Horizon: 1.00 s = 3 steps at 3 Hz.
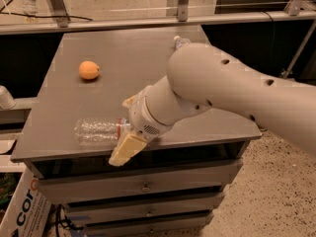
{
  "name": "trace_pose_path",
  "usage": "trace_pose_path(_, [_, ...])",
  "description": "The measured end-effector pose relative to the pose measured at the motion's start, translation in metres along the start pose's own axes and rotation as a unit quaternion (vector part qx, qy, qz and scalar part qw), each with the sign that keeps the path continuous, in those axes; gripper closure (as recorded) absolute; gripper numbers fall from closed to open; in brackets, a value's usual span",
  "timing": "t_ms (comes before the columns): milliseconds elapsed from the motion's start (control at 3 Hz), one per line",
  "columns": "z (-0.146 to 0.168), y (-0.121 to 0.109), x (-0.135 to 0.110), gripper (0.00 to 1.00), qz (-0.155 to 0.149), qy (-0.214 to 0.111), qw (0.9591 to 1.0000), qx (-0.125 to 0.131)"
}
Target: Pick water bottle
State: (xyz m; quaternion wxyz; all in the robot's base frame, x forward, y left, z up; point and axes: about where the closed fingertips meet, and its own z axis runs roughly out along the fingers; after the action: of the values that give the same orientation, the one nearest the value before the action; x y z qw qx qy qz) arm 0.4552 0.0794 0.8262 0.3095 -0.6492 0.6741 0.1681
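One water bottle (96, 130) lying on table (128, 48), gripper (123, 130) astride its neck

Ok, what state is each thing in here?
Water bottle: lying on its side near the cabinet front edge.
Gripper: open, one finger each side of the bottle's neck end.
Orange: resting on the cabinet top, apart from the gripper.
Second bottle: mostly hidden behind the arm.
Drawers: shut.

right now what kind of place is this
Probably a lab or workshop: grey drawer cabinet, speckled floor, metal rail behind. The gripper is at the water bottle near the cabinet's front edge.
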Motion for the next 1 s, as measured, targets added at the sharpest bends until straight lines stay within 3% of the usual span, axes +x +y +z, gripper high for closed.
trace_pose_path(1000, [-0.017,-0.003,0.002,0.87,0.019,-0.035,0.9990,0.019])
